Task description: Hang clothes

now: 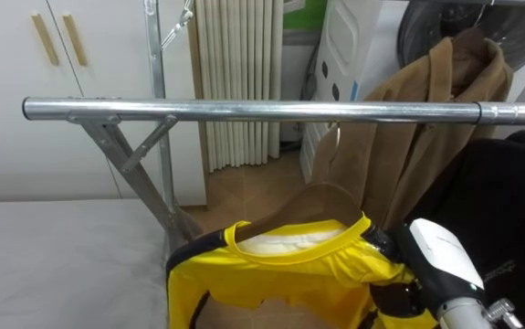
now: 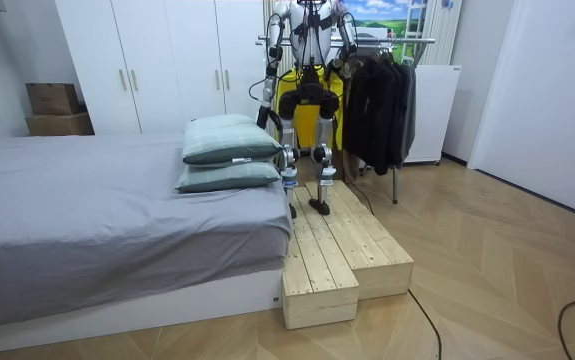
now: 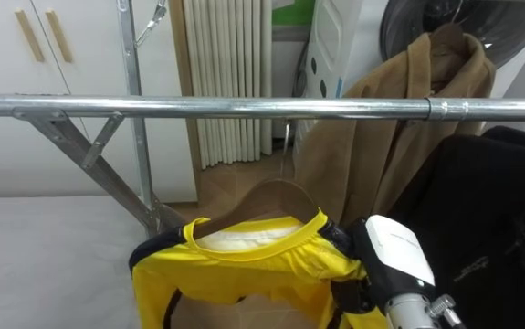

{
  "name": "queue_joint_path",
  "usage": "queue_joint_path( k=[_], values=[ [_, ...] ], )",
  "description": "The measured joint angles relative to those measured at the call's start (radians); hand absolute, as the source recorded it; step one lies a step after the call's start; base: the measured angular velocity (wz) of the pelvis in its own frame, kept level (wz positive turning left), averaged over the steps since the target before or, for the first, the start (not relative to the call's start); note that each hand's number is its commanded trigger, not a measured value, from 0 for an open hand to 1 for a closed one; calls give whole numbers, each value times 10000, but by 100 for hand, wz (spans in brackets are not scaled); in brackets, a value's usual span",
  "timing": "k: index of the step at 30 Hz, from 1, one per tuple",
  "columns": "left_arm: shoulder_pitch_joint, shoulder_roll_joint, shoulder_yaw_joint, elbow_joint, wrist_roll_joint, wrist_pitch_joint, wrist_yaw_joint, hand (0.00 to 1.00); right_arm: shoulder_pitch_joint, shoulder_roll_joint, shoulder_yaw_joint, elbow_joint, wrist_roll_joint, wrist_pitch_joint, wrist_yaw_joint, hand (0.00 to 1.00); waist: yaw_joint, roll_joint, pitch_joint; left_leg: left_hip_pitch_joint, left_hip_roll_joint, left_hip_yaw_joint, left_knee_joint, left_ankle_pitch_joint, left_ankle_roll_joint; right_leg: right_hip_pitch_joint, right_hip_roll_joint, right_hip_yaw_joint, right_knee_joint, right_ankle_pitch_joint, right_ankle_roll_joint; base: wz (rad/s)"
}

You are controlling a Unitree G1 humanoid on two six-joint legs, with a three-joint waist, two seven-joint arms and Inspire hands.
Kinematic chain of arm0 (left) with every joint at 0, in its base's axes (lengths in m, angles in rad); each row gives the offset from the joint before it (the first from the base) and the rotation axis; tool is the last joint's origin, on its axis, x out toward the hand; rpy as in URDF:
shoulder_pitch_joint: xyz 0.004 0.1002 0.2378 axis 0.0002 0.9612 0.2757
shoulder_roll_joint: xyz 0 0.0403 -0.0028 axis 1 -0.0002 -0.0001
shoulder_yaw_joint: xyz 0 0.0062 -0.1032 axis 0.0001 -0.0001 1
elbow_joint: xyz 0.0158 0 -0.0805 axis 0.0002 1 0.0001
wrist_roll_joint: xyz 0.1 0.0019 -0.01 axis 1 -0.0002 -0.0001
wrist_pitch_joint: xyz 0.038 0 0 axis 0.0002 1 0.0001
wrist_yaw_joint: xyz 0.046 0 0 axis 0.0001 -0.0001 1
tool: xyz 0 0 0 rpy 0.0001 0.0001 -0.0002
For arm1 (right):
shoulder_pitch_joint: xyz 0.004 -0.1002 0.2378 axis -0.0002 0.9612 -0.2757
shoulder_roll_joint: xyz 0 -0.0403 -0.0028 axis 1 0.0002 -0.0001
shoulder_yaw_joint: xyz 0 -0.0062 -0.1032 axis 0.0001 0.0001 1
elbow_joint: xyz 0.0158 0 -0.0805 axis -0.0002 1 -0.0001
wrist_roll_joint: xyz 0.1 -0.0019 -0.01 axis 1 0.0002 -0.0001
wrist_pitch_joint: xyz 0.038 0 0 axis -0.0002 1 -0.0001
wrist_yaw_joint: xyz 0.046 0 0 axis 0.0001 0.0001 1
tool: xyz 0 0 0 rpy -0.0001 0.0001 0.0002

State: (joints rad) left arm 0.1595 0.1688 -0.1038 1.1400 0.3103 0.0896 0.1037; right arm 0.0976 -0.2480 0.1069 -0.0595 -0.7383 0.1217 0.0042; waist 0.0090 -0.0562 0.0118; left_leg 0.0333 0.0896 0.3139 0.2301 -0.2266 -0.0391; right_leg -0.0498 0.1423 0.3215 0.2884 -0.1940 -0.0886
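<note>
- A horizontal silver metal rail crosses the eye views.
- A bright yellow shirt with dark trim sits on a dark brown wooden hanger, below the rail near its middle.
- The hanger's thin wire hook reaches up to just under the rail; whether it rests on the rail cannot be told.
- The right robot hand is below the rail, with its dark fingers clamped on the yellow shirt at its right shoulder.
- A brown coat hangs behind the rail, and a black garment hangs on the rail's right end.
- In the room view the robot stands before the rail on a wooden platform beside a grey bed.
- The left robot hand is low beside the body; its fingers cannot be made out.
</note>
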Motion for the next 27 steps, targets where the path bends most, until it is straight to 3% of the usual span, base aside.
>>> queue_joint_path(
  k=[20, 24, 27],
  values=[
    [-65, 96, 132, 11, 354, -88, 0, 0, -301, -277, -95, -1531, -594, -4, 292, 100, 3, -190, 20, 156, 35, -311, -97, 46, -74, 300, -3, -243, -166, 14, -22, 2],
    [-73, 128, 132, 22, 355, -92, 0, 0, -556, -277, -134, -2052, -613, -382, 157, 100, -59, -197, 20, 214, 40, -543, -102, 46, -74, 365, 23, -233, -176, 14, -22, -1],
    [-73, 147, 131, 19, 384, -112, -16, 0, -732, -339, -138, -2064, -617, -379, 159, 100, -58, -203, 19, 270, 41, -587, -164, 46, -74, 396, 33, -209, -175, 14, -22, 0]
  ],
)
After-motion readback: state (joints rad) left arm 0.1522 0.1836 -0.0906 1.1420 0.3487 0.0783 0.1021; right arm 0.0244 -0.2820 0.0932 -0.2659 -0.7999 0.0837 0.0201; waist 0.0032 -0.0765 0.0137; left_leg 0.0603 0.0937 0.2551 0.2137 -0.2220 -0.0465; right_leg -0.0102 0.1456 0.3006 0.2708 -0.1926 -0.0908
